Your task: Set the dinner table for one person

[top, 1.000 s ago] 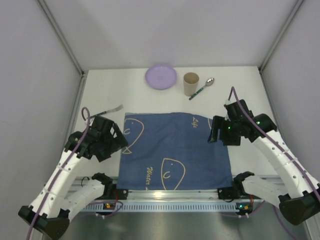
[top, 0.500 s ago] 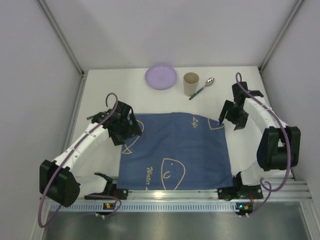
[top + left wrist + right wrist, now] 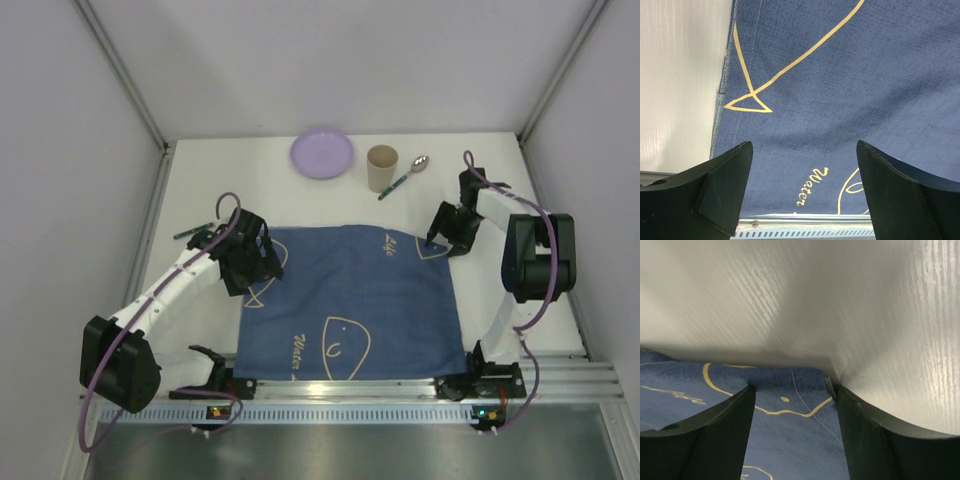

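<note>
Left gripper [image 3: 802, 150]: jaws spread wide with nothing between them, hanging over the left part of the blue mat [image 3: 840, 75], close to its left edge. Right gripper [image 3: 792, 390]: jaws parted, straddling the mat's far right corner; whether the fingertips touch the cloth cannot be told. The mat lies flat on the dinner table [image 3: 250, 190], its near edge against the ribbed rail [image 3: 350, 412]. Left of the left arm, a green-handled utensil [image 3: 188, 233] is partly hidden. Along the table's far side stand a purple plate [image 3: 322, 154], a tan cup [image 3: 382, 167] and, just beside the cup, a spoon [image 3: 403, 179].
</note>
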Controlling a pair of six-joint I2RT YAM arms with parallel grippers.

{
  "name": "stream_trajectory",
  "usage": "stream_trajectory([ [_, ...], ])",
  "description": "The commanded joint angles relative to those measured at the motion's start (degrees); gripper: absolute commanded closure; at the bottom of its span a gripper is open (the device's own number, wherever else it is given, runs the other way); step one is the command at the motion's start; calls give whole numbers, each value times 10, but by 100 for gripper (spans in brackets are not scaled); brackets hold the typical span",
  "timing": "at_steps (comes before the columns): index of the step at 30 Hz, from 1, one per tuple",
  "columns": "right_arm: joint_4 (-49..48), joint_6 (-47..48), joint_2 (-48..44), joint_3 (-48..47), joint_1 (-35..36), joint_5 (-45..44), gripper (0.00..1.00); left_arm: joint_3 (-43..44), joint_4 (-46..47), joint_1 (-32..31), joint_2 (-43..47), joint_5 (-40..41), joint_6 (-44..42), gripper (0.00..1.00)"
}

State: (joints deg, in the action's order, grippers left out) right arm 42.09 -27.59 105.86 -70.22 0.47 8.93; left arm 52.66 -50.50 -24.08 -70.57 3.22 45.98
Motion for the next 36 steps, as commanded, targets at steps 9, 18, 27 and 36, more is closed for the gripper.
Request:
stream_trajectory([
  [9,-125,-43,56,13,-21,105,81,14,-17,3,4,18,-25,11],
  [18,-102,4,-75,-9,35,127,100,21,-9,2,-17,6,-27,13],
  [27,-38,42,-271,-26,154,-7,100,-1,23,2,-26,-10,-19,14],
  [36,44,38,-163,-12,136,-193,0,-5,28,2,-20,-25,-18,14],
])
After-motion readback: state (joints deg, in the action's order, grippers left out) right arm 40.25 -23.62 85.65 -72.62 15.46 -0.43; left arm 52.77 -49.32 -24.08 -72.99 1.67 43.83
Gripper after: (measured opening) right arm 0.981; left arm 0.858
